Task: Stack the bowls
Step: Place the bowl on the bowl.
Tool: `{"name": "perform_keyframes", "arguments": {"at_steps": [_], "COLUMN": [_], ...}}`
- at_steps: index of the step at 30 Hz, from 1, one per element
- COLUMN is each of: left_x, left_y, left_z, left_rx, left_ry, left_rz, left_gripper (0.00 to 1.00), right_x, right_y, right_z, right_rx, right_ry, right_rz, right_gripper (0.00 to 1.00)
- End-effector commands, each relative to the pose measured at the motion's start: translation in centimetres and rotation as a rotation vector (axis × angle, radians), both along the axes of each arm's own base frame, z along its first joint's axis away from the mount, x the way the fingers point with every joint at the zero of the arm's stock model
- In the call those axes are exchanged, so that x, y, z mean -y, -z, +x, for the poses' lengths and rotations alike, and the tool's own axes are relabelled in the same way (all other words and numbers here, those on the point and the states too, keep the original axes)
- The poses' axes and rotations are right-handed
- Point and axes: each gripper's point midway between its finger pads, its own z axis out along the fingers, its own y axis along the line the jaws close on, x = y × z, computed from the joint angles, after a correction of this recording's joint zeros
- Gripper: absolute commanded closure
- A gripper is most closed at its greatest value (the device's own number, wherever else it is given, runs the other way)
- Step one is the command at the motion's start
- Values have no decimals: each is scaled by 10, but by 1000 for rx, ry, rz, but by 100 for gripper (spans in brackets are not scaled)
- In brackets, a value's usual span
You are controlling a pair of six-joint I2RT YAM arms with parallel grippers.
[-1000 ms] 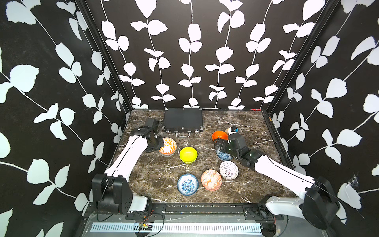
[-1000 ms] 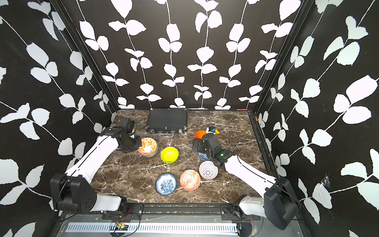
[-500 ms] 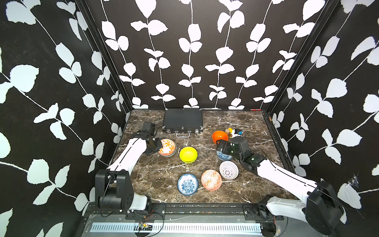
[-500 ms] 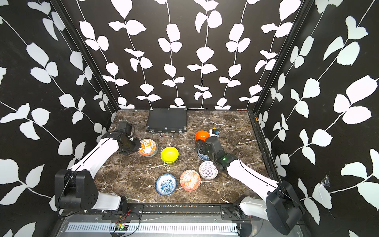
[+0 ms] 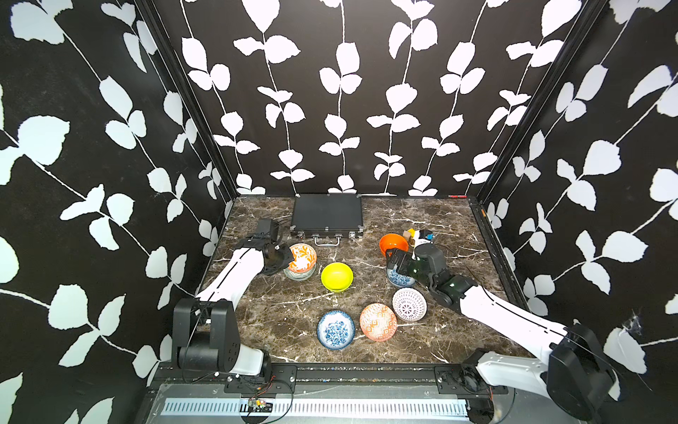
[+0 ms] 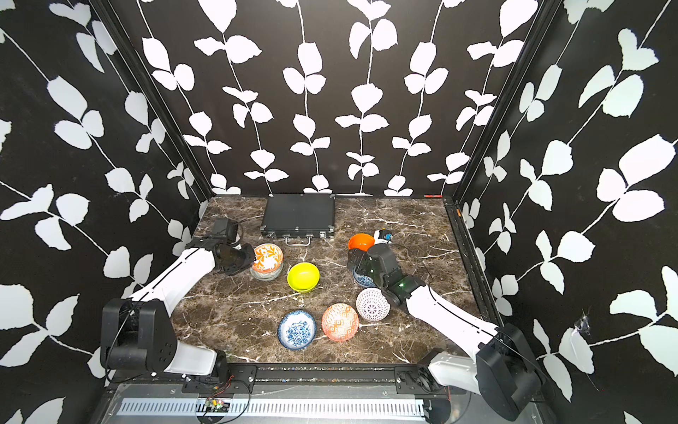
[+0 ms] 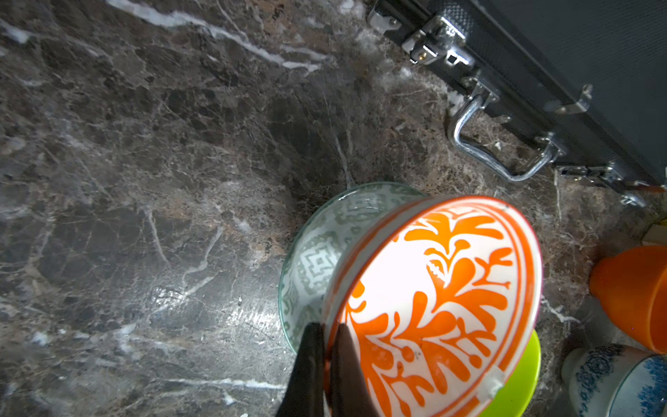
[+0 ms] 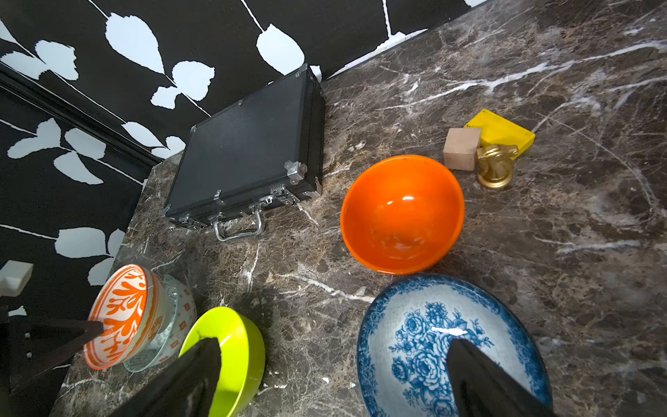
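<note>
Your left gripper (image 7: 326, 335) pinches the rim of the tilted orange-leaf ceramic bowl (image 7: 440, 296), likely to nest it in the grey-green patterned bowl (image 7: 317, 260) near the left edge of the desk (image 5: 257, 312). Your right gripper (image 8: 334, 346) hangs spread over a blue-floral white bowl (image 8: 426, 325).

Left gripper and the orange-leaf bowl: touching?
Touching. The left wrist view shows the left gripper shut on the orange-leaf bowl, its rim pinched between the fingers.
</note>
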Motion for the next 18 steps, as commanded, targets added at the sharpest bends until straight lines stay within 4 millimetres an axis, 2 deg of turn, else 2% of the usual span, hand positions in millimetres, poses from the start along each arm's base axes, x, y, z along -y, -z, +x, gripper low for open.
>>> {"name": "perform_keyframes", "arguments": {"at_steps": [1,18], "left_x": [5,-3], "left_y": [-3,5], "left_z": [5,-2], "left_rx": [39,30], "left_ry": [-10,-31], "left_rz": [-43,-4], "left_gripper": [100,100], "right_x": [-1,-3], "right_y": [-5,-3], "right_z": [3,3], "right_rx": [27,23], "right_ry": [-7,-16], "right_rz": [11,10], "right_gripper": [1,1]}}
